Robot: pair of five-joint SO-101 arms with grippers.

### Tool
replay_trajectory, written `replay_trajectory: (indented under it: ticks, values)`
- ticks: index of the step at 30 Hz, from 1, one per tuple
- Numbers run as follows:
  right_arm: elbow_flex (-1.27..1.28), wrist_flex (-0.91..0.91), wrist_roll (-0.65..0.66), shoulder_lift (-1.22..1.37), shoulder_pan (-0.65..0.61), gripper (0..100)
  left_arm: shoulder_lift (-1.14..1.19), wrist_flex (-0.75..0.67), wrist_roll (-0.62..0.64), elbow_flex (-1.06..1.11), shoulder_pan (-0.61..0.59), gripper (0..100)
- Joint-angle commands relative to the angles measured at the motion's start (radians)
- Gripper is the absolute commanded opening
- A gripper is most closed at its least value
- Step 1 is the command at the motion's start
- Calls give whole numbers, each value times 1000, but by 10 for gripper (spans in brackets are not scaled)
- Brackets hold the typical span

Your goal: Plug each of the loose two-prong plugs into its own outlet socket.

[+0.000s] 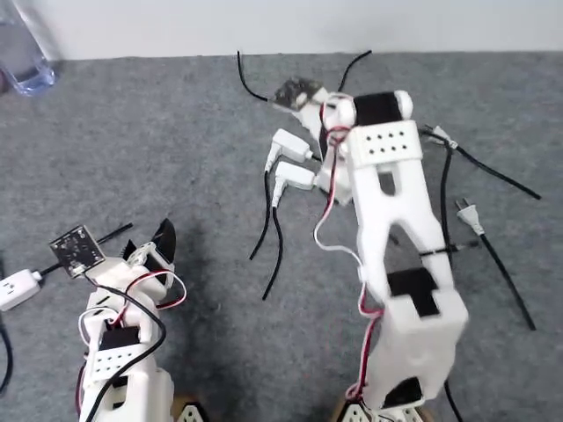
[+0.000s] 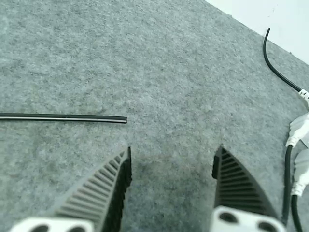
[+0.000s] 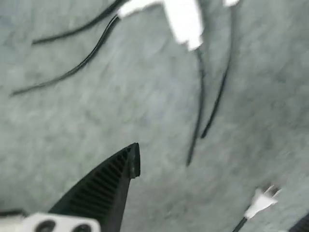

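- Looks barely begun: seemingly no plug seated, with two loose plugs [image 1: 466, 211] lying on the felt, apart from the white sockets [image 1: 290, 143].
- Left pincer [image 2: 171, 176] spread over bare felt; right pincer [image 3: 217, 193] spread too, near the sockets.
- Grey felt across the desk [image 1: 176, 132], white wall [image 1: 308, 22] behind, clear bottle [image 1: 22, 57] at a far corner.

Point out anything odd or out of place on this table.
Nothing spilled or broken. The middle sockets have cords that end bare, joined to nothing. Two plugs lie loose at far right, unplugged.
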Motion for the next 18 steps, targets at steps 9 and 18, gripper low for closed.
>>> replay_trajectory:
  ticks: [9,18]
  values:
    - [806,-171,8,-533,-1,504,-11,-5,-6,-7,-3,261]
    - [1310,-486,-2,-812,1,504,-11,0,-6,-7,-3,258]
